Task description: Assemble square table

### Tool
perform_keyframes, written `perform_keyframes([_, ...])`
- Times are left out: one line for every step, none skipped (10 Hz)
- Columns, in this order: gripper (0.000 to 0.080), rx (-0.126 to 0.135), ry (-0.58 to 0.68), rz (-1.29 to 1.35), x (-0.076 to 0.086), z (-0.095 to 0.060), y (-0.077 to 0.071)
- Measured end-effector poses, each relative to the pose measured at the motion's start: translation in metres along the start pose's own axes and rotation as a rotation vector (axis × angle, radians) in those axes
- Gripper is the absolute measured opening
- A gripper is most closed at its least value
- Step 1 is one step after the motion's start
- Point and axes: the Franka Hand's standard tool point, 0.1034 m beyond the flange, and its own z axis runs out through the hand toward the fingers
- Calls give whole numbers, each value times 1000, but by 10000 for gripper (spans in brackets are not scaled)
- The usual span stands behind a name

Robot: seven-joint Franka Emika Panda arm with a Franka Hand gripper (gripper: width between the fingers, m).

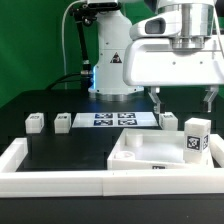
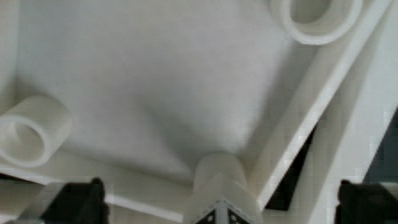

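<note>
The black surface (image 1: 60, 148) carries the white table top (image 1: 145, 160), which lies flat in the corner of the rim bars (image 1: 50, 182). The gripper (image 1: 182, 100) hangs above it, jaws wide and holding nothing. The marker board (image 1: 112, 120) lies behind. One leg (image 1: 195, 136) stands upright on the top, and another leg (image 1: 168, 120) stands just beside the board.

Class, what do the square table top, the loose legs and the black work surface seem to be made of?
Table top: seemingly moulded plastic, matte white; even colour, soft shading. Loose legs: likely the same matte white plastic; same look. Work surface: dull black, no glare; material unclear.
</note>
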Motion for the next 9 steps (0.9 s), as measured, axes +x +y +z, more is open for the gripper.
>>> perform_keyframes([648,-1,1,-2,-3,1,-1])
perform_keyframes([648,-3,20,-11,-15,3,-6])
perform_keyframes([648,0,12,-17,-30,4,-12])
perform_keyframes([648,3,12,-23,-39,3,-15])
perform_keyframes([648,5,10,-23,-46,2,-18])
perform_keyframes([648,5,4,-24,-51,3,-17])
perform_keyframes([648,4,0,-25,-55,4,-18])
perform_keyframes([648,5,-9,-27,-62,5,-18])
perform_keyframes([648,6,-15,-27,-66,5,-19])
